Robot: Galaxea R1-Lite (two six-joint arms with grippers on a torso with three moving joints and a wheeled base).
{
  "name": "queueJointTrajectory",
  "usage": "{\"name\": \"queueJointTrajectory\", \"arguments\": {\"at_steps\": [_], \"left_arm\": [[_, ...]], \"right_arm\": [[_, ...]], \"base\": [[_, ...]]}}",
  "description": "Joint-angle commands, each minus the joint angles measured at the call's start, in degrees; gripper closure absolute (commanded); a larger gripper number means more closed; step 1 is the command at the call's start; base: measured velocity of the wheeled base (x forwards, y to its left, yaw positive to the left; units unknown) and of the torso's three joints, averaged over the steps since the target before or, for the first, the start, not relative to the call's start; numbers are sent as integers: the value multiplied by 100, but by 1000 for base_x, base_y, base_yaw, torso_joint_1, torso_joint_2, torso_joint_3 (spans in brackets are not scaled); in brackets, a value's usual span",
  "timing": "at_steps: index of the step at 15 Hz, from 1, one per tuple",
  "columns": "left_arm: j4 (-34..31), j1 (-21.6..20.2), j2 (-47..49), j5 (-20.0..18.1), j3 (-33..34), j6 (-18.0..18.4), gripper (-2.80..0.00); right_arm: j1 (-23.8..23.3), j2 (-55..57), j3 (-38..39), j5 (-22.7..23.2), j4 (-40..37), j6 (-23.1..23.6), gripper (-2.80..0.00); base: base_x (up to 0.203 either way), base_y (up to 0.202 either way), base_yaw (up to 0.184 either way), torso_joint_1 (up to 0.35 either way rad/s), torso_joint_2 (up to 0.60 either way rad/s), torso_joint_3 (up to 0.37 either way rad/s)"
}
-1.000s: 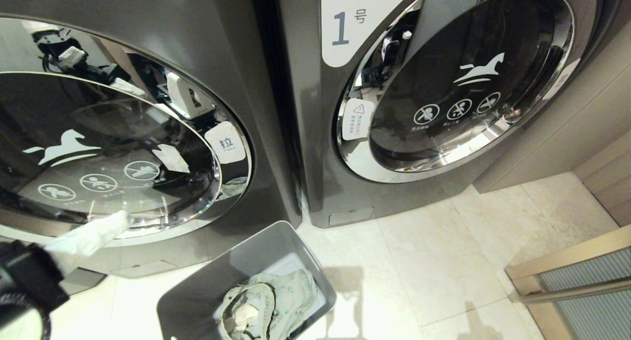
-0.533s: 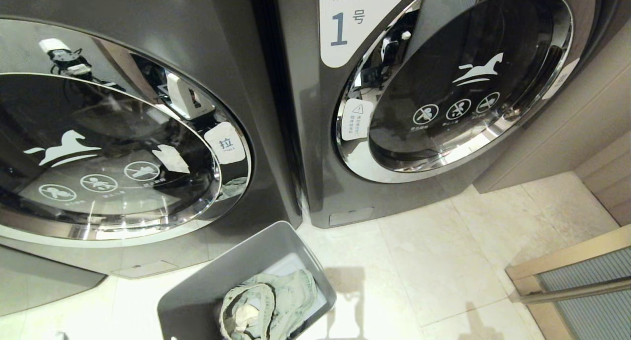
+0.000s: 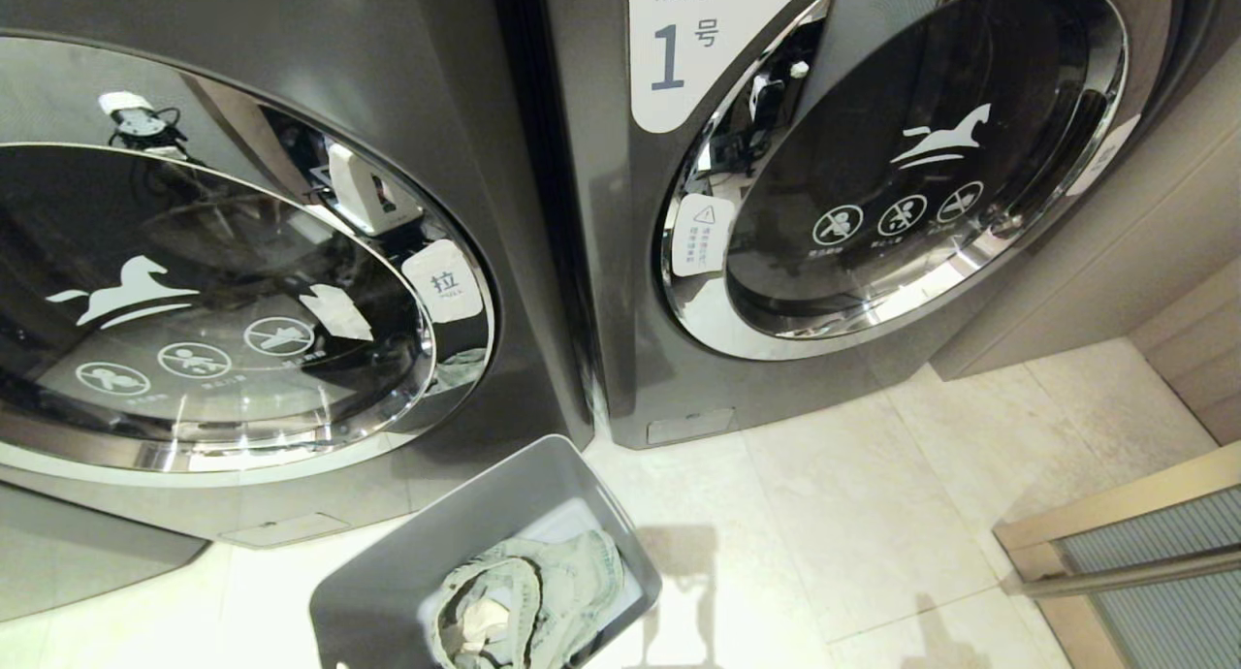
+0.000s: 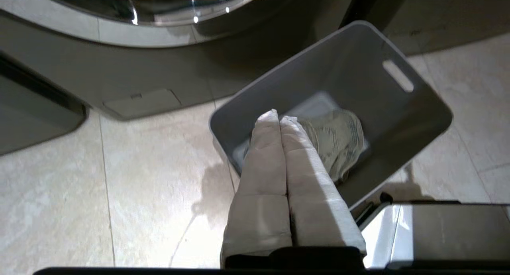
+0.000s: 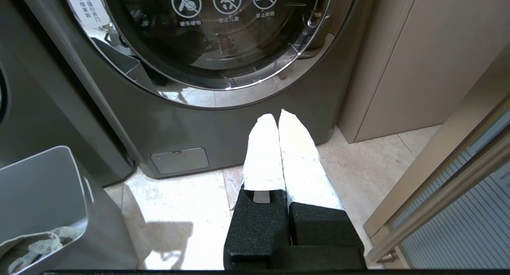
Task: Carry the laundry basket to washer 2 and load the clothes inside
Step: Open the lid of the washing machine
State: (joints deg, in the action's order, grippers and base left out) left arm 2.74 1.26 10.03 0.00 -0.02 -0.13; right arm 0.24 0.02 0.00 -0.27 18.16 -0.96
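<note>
**Basket on the tiles before two closed washer doors**

On the pale tiled floor (image 3: 873, 514), at the foot of the two dark grey machines, the laundry basket (image 3: 427, 553) stands askew, one corner turned towards the seam between them. Its far rim lies near the left-hand machine's base, with a strip of tile between. The clothes (image 3: 528, 601), a crumpled grey-green bundle, lie in the bottom of the tub, against the near wall.

The left-hand washer (image 3: 485, 116) shows no number from the head view; its chrome-ringed door (image 3: 194, 291) is closed. The right-hand one carries a label reading "1" (image 3: 679, 48), and its door (image 3: 921, 165) is closed too.

The left gripper (image 4: 279, 117) hangs above the basket's near side, white-wrapped fingers (image 4: 263, 167) pressed together on nothing. The right gripper (image 5: 277, 119) is low in front of washer 1, clenched and empty.

To the right, bare tile runs up to a beige cabinet panel (image 3: 1115, 223) and a wood-framed edge with ribbed glass (image 3: 1144, 572)
</note>
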Motion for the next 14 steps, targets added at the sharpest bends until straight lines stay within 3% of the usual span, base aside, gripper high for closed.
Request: {"name": "queueJointTrajectory", "arguments": {"at_steps": [1, 14], "left_arm": [[-41, -53, -833, 6, 2, 8, 0], [-248, -117, -1003, 35, 2, -92, 0]], "right_arm": [[2, 6, 229, 0, 12, 0, 0], [2, 6, 229, 0, 12, 0, 0]], "base": [[0, 0, 0, 0, 0, 0], [0, 0, 0, 0, 0, 0]]}}
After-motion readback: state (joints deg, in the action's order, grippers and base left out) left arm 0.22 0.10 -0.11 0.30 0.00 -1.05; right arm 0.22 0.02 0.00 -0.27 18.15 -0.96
